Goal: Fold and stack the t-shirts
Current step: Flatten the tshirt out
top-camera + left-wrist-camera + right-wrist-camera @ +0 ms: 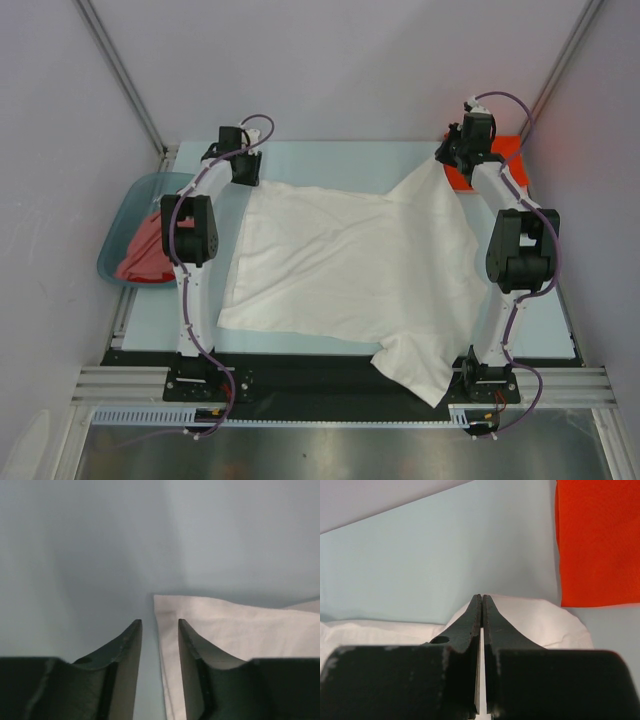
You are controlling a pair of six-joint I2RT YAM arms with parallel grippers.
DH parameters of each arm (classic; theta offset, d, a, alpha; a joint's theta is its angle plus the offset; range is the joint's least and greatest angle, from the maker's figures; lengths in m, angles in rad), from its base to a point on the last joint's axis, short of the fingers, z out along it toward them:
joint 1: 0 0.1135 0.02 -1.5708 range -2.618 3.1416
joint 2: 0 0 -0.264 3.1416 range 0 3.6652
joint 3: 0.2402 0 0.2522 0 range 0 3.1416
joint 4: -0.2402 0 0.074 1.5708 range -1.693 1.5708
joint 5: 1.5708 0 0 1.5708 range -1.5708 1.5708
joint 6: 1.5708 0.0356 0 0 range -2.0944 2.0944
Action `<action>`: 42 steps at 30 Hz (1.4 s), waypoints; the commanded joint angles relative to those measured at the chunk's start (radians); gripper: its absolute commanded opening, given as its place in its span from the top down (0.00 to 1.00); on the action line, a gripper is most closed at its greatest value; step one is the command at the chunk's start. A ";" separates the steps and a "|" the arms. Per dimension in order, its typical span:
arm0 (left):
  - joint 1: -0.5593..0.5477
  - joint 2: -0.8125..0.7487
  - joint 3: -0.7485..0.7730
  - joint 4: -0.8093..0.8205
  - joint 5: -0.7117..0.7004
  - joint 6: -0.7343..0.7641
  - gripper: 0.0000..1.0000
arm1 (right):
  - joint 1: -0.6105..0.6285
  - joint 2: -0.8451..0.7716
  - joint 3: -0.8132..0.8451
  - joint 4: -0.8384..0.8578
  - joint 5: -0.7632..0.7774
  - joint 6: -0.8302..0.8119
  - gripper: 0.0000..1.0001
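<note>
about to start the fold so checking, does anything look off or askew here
The white t-shirt lies skewed: its near right corner spills off the table edge onto the black rail by the right arm's base. The right gripper pinches its far right corner up; the left gripper is open.

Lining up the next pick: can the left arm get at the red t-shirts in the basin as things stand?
Probably yes. The left gripper is open and empty, and the red t-shirts lie uncovered in the blue-grey basin right beside that arm, with nothing between.

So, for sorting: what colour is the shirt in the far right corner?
Shirt: orange-red, clearest in right wrist view.
</note>
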 commanded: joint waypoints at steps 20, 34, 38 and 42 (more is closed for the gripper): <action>0.020 0.036 0.197 -0.130 0.246 0.276 0.47 | -0.002 0.017 0.087 -0.009 -0.034 -0.060 1.00; -0.014 0.112 0.227 -0.168 0.171 0.253 0.51 | -0.003 -0.002 0.080 0.006 -0.054 -0.077 1.00; -0.015 0.131 0.216 -0.151 0.143 0.240 0.43 | -0.029 -0.008 0.070 0.012 -0.059 -0.077 1.00; -0.015 0.174 0.283 -0.154 0.050 0.211 0.37 | -0.031 -0.008 0.060 0.029 -0.065 -0.068 1.00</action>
